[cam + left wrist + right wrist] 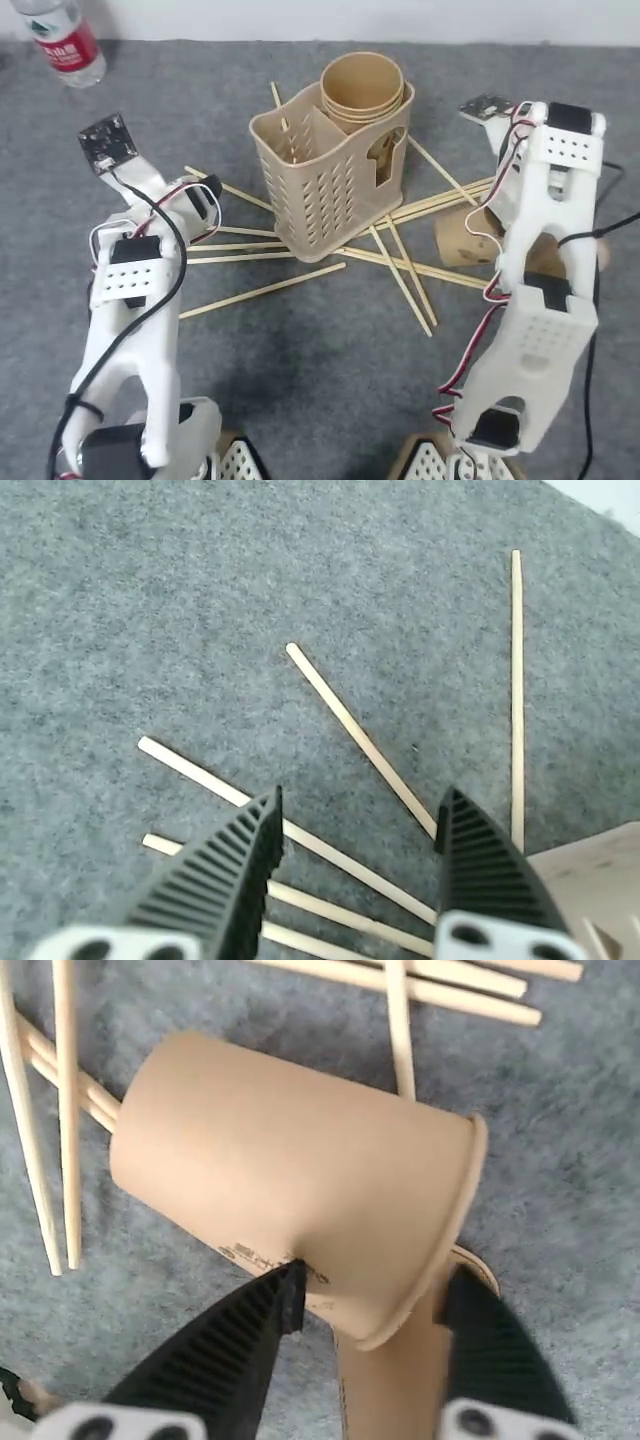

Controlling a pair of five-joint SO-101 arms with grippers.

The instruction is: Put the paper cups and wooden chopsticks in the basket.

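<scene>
A beige slotted basket (pixel 322 190) stands mid-table with stacked paper cups (pixel 362 88) and a few chopsticks inside. Wooden chopsticks (pixel 262 288) lie scattered around it on the grey mat. My left gripper (pixel 355 820) hangs open above several chopsticks (pixel 360 742) left of the basket, holding nothing. On the right, a paper cup (pixel 290 1170) lies on its side over chopsticks, with a second cup (pixel 385 1400) partly under it. My right gripper (pixel 375 1285) is open, its fingers (pixel 240 1335) on either side of the upper cup's rim end. That cup (pixel 462 240) pokes out from under the right arm.
A water bottle (pixel 65 42) stands at the far left corner. More chopsticks (pixel 405 268) cross in front of and to the right of the basket. A corner of the basket (pixel 600 865) sits close to the left gripper. Open mat lies near the front middle.
</scene>
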